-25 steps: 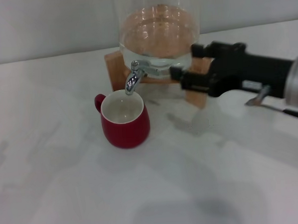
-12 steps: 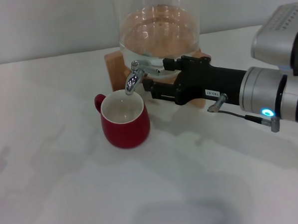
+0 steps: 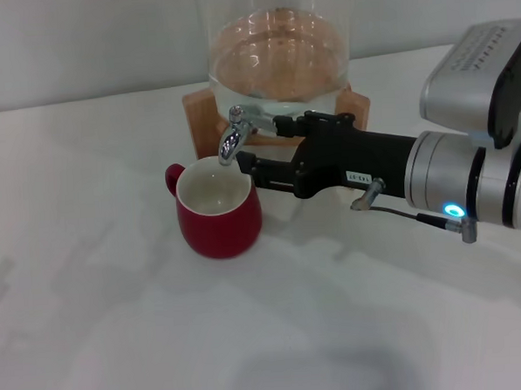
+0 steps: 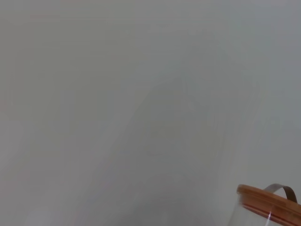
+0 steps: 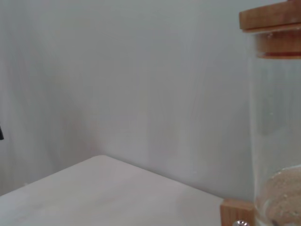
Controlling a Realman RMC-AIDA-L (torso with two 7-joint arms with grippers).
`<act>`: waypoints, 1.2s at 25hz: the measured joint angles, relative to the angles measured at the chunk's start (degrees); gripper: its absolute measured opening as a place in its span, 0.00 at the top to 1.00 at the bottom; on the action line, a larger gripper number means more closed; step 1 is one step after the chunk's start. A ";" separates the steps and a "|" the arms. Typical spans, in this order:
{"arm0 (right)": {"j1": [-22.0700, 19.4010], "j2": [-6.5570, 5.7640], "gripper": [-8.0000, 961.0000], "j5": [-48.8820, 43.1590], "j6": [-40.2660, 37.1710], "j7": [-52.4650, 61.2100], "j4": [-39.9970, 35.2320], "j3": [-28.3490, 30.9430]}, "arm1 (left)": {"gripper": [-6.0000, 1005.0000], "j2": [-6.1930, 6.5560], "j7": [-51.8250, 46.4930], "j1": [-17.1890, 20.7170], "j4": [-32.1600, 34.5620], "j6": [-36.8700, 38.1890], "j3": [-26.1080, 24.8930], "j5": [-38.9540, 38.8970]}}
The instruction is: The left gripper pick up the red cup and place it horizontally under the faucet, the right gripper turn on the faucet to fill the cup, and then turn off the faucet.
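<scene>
The red cup stands upright on the white table, handle to the left, its white inside showing. Its mouth is directly below the spout of the chrome faucet, which is fixed to the glass jar. My right gripper reaches in from the right at faucet height and is open. One finger lies by the faucet's lever side and the other finger just above the cup's rim. No stream shows from the spout. My left gripper is out of view.
The jar rests on a wooden stand at the back of the table. Its wooden lid shows in the right wrist view, and the lid also in the left wrist view, against a plain wall.
My right arm has moved left across the front of the stand, bringing its fingers from the right leg down beside the faucet. The cup has stayed put.
</scene>
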 joint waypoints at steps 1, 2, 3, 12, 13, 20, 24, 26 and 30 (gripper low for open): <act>0.00 0.00 0.25 0.00 0.01 0.01 0.00 -0.10 | 0.26 0.01 0.00 0.01 0.00 -0.01 0.00 -0.02; 0.01 0.01 0.25 0.00 0.04 0.02 0.00 -0.19 | 0.26 0.03 0.01 0.01 0.00 -0.01 0.00 -0.03; 0.02 0.01 0.25 0.00 0.16 0.02 0.01 -0.47 | 0.26 0.04 0.03 0.01 0.00 -0.01 0.02 -0.04; 1.10 -0.12 0.25 0.00 2.09 -0.01 -0.44 -2.00 | 0.26 -0.03 0.07 0.01 -0.07 -0.07 0.01 -0.04; 1.25 -0.13 0.25 0.00 2.36 -0.01 -0.43 -2.10 | 0.26 -0.04 0.07 0.02 -0.10 -0.07 0.00 -0.03; 0.29 -0.16 0.25 -0.25 2.34 -0.10 -1.60 -1.37 | 0.27 -0.06 0.20 0.99 -0.03 -0.07 0.02 -0.01; -2.59 -0.21 0.25 -0.54 2.54 -0.57 -4.02 -0.51 | 0.27 0.12 -0.89 1.65 1.37 -0.07 0.20 0.63; -3.92 -0.20 0.25 -0.54 2.58 -0.90 -4.87 -0.46 | 0.27 0.01 -2.44 2.14 3.63 -0.07 0.26 1.06; -5.44 -0.20 0.25 -0.40 3.10 -1.18 -5.94 -0.40 | 0.27 -0.01 -6.79 3.17 7.90 -0.06 0.27 1.49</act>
